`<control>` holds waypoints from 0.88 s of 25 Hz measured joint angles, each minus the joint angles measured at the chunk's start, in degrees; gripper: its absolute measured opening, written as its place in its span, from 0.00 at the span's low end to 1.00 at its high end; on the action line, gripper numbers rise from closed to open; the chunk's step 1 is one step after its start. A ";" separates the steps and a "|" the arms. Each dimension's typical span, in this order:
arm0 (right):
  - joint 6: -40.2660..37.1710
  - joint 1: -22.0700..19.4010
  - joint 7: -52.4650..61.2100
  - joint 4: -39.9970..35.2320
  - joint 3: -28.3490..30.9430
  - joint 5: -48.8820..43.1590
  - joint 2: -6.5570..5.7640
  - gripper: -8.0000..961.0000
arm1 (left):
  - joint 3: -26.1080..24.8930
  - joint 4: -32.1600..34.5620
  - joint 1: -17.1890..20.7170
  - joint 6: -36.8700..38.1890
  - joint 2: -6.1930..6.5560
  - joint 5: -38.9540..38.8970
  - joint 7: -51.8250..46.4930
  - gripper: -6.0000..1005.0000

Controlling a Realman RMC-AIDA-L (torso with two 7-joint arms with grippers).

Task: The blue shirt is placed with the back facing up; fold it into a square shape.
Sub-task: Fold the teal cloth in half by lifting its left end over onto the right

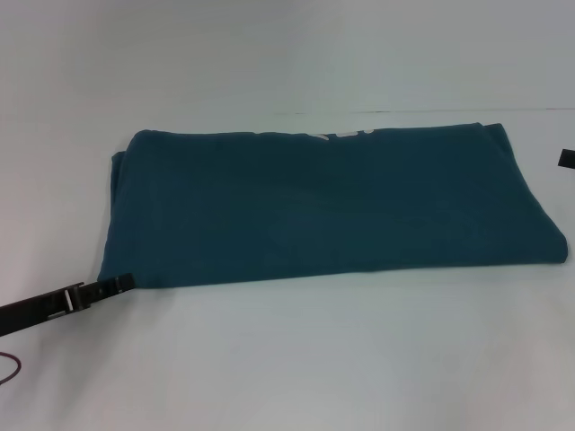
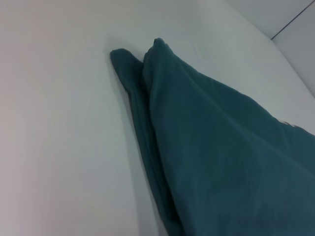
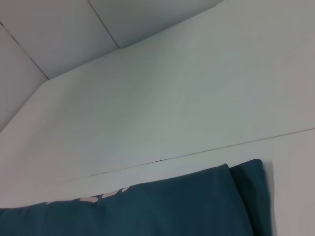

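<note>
**Left pincer at shirt's lower-left corner**

Left pincer (image 1: 124,284) lies at lower left of frame, tip touching the blue shirt (image 1: 323,206); its grip cannot be determined. Shirt lies folded across the centre of the white tabletop (image 1: 287,368). Right pincer (image 1: 567,158) barely shows at right edge, state undeterminable.

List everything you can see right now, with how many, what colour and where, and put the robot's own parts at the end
blue shirt: one, dark teal-blue, folded into a wide band across the middle of the table, bits of white print showing along its far edge.
table: one, white, under the shirt, filling the view.
left gripper: one, black, at the shirt's near left corner; open or shut cannot be told.
right gripper: one, black, only a tip at the right edge of the head view, beside the shirt's right end.
</note>
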 joint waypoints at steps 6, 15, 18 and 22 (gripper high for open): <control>0.01 0.00 0.21 0.00 0.06 -0.01 0.09 0.67 | 0.15 -0.66 -0.68 -0.79 0.29 0.14 -0.02 0.78; 0.01 -0.09 0.25 0.00 0.44 -0.02 0.21 0.67 | 2.68 -1.17 -2.41 -2.21 0.39 0.15 -0.03 0.78; 0.00 -0.11 0.27 0.00 0.44 -0.02 0.20 0.67 | 3.00 -1.41 -2.85 -2.36 0.39 0.14 -0.03 0.78; 0.00 -0.20 0.33 0.00 0.44 -0.02 0.19 0.67 | 3.03 -1.40 -2.95 -2.39 0.48 0.14 -0.03 0.78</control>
